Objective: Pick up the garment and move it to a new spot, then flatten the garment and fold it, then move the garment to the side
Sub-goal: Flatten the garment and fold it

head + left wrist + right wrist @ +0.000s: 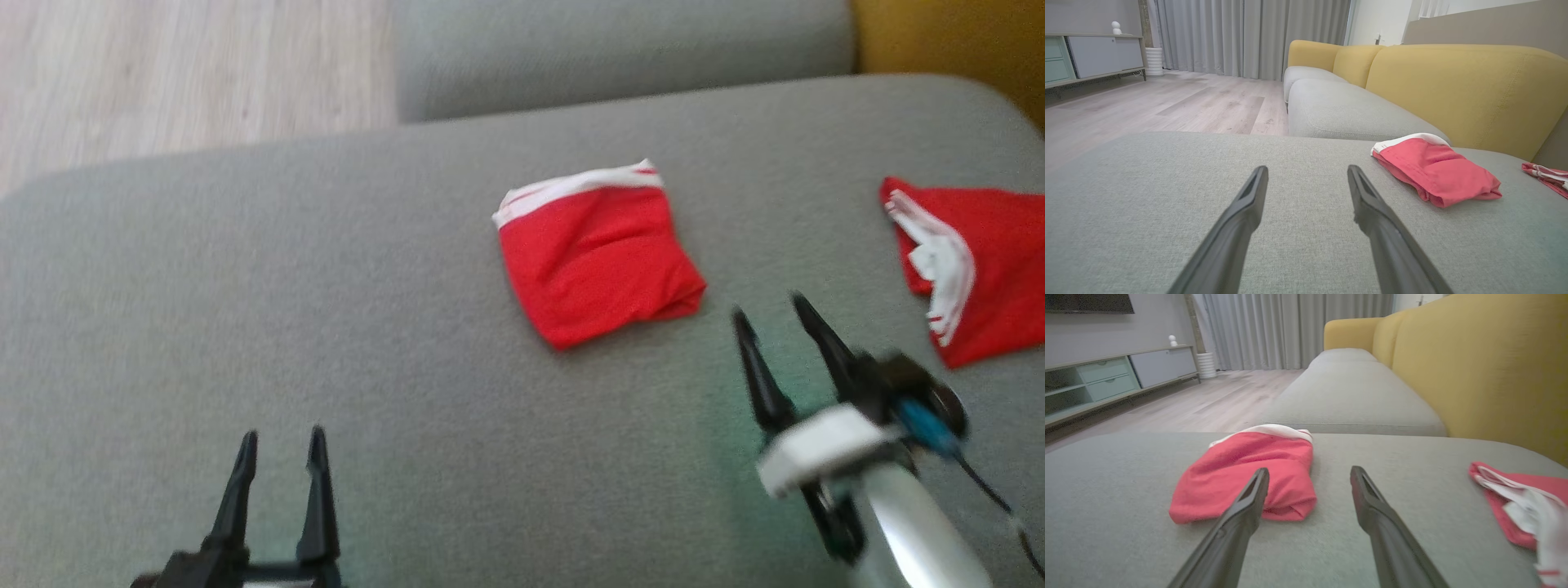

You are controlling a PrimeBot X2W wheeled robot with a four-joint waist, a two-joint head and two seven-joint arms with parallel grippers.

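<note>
We note folded red garment [600,253] mid sofa cushion [326,327], second garment [980,261] at right edge, left gripper [282,434] and right gripper [767,305] jaws apart, empty.

The red garment [600,253], folded into a compact, slightly rumpled square with its white band along the far edge, is lying flat on the grey cushion [326,286], just ahead and left of the right gripper [769,306], clear of its spread fingertips.

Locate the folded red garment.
In the head view the folded garment lies on the grey cushion, right of centre, just ahead of the right gripper, with a second red garment further right.
</note>
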